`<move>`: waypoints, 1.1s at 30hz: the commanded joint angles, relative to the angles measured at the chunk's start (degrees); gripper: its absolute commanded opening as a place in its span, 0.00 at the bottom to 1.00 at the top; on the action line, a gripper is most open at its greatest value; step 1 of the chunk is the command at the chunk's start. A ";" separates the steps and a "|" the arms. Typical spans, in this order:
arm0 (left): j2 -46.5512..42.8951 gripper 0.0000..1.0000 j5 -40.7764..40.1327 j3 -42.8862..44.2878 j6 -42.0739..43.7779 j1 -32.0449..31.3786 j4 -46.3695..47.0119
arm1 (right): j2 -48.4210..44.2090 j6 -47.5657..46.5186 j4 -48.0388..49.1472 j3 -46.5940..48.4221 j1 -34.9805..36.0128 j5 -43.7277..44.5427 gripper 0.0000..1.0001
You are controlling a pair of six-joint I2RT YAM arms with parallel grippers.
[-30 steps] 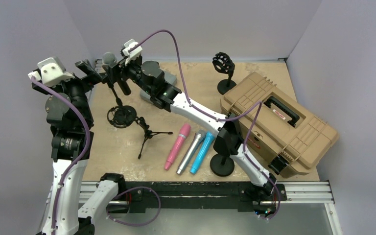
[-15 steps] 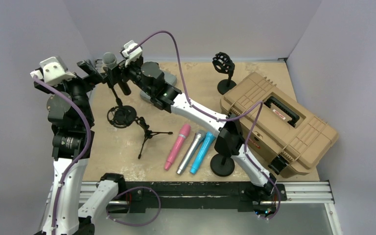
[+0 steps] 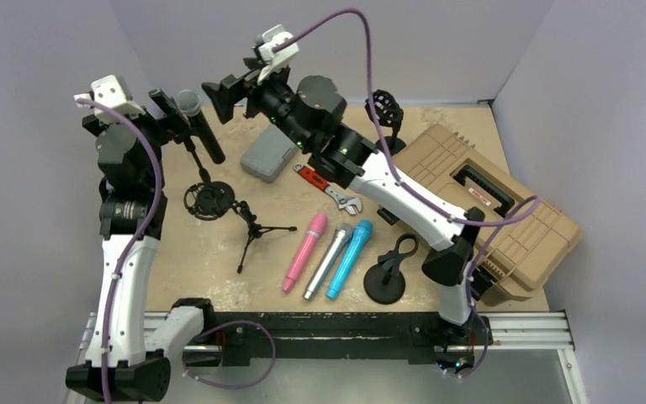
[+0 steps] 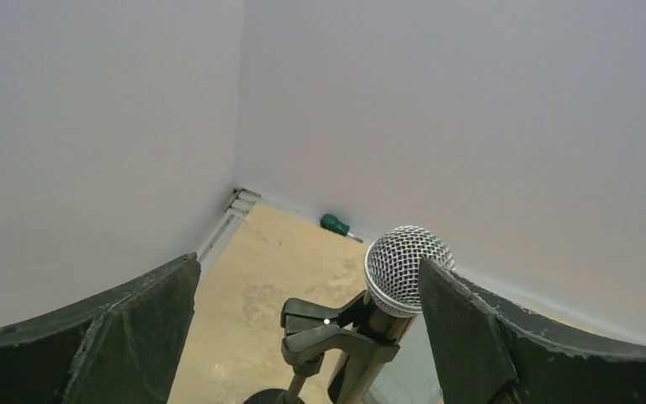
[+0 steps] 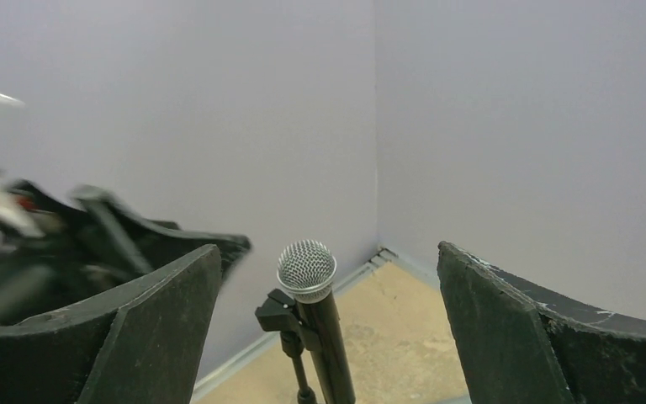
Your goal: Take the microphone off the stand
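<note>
The black microphone (image 3: 202, 130) with a silver mesh head sits tilted in the clip of its stand (image 3: 209, 200) at the back left. My left gripper (image 3: 166, 114) is open just short of the clip and head. In the left wrist view the mesh head (image 4: 404, 269) is partly hidden behind the right finger (image 4: 505, 337), and the clip (image 4: 328, 328) shows between the jaws. My right gripper (image 3: 225, 88) is open and empty, raised to the right of the microphone and apart from it. In the right wrist view the microphone (image 5: 320, 320) stands ahead of the open gripper (image 5: 329, 249).
A grey box (image 3: 267, 156) and a red wrench (image 3: 328, 187) lie behind the middle. A small tripod (image 3: 256, 231), pink (image 3: 304, 251), silver (image 3: 328, 259) and blue (image 3: 349, 259) microphones and a round-base stand (image 3: 384, 282) lie in front. A tan case (image 3: 479, 210) is at right.
My right gripper has left the microphone and moved up and to the right, uncovering the grey box and wrench. My left gripper has moved right, towards the microphone.
</note>
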 commanded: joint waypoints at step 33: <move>11.45 0.99 27.23 6.59 -3.09 5.24 -7.71 | -15.24 12.40 -0.63 -23.39 -0.08 -1.91 0.96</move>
